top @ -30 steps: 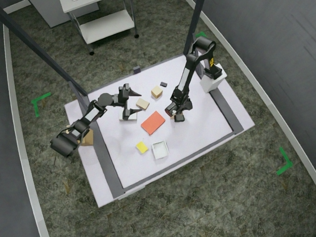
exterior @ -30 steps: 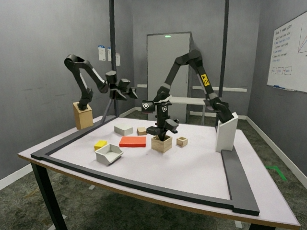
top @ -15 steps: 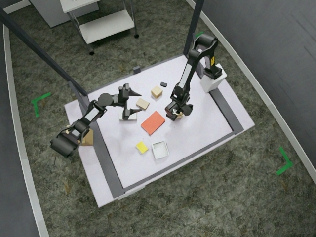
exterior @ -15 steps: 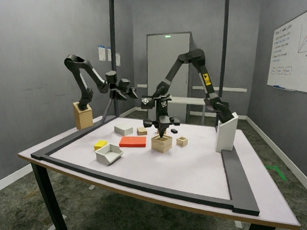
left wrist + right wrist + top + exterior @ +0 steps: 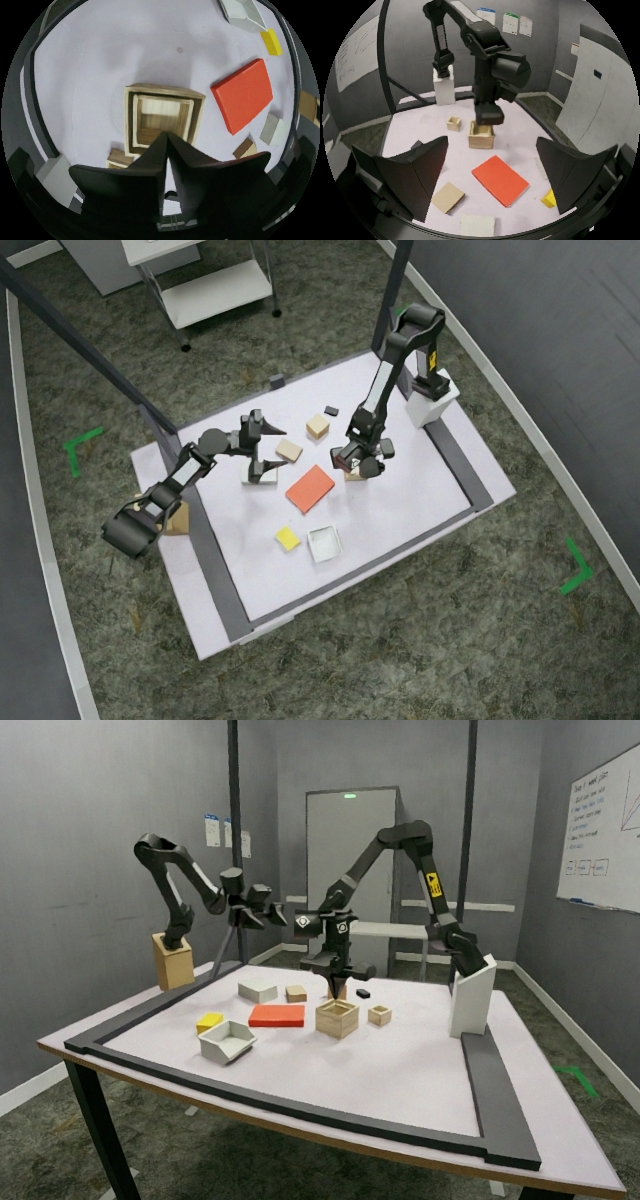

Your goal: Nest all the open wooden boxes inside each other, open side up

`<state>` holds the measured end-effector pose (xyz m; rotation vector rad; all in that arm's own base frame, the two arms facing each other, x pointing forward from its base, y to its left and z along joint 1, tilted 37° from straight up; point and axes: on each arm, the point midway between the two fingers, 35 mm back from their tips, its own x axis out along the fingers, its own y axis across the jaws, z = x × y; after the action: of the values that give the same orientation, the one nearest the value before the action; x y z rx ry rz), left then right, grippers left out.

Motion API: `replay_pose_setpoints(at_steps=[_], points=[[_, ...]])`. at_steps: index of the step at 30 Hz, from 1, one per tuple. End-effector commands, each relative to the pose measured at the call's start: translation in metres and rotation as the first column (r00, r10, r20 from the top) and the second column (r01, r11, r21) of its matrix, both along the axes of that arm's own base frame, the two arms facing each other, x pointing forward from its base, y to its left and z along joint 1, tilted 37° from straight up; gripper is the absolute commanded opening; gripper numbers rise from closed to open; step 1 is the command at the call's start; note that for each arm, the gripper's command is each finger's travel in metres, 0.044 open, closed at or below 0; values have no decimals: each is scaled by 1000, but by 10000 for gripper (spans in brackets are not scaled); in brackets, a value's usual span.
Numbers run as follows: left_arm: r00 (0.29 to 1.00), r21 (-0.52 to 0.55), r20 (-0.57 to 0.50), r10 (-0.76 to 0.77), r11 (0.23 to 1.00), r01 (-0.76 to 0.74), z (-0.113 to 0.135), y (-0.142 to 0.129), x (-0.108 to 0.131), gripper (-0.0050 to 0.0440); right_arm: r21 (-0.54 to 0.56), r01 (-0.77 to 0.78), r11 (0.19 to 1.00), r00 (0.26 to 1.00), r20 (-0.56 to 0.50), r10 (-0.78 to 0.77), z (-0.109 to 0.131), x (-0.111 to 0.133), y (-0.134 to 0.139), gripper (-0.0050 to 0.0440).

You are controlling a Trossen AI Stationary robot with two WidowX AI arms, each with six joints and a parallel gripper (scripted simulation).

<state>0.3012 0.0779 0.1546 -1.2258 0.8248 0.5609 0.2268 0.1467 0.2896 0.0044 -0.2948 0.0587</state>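
The biggest wooden box [image 5: 355,476] [image 5: 328,1024] [image 5: 128,117] [image 5: 481,142] stands upright on the table. A smaller wooden box [image 5: 160,108] sits inside it, open side up, with a gap around its walls. The smallest box [image 5: 379,1017] [image 5: 118,159] [image 5: 453,125] stands apart on the table beside the biggest one, open side up. My left gripper [image 5: 336,996] [image 5: 166,136] is shut with nothing between its fingers, pointing down just above the nested boxes. My right gripper [image 5: 284,448] [image 5: 272,925] is open and empty, high above the table's other side.
A red block [image 5: 310,489] [image 5: 276,1016] lies near the biggest box. A yellow block [image 5: 287,538] and a grey open bin [image 5: 324,544] lie further off. A tan cube [image 5: 317,426], a flat tan block [image 5: 296,994], a pale block [image 5: 257,991] and a small black piece [image 5: 362,993] also lie about.
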Motion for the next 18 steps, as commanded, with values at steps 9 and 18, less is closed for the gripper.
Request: replay_pose_setpoints(at_steps=[9, 18], points=[[900, 341, -18, -435, 844, 414, 26, 2, -11, -50, 31, -2, 1000, 1000, 17, 2, 10, -1, -2, 400], [755, 508, -119, -644, 614, 604, 34, 1, -19, -50, 31, -2, 1000, 1000, 17, 2, 10, -1, -2, 400]])
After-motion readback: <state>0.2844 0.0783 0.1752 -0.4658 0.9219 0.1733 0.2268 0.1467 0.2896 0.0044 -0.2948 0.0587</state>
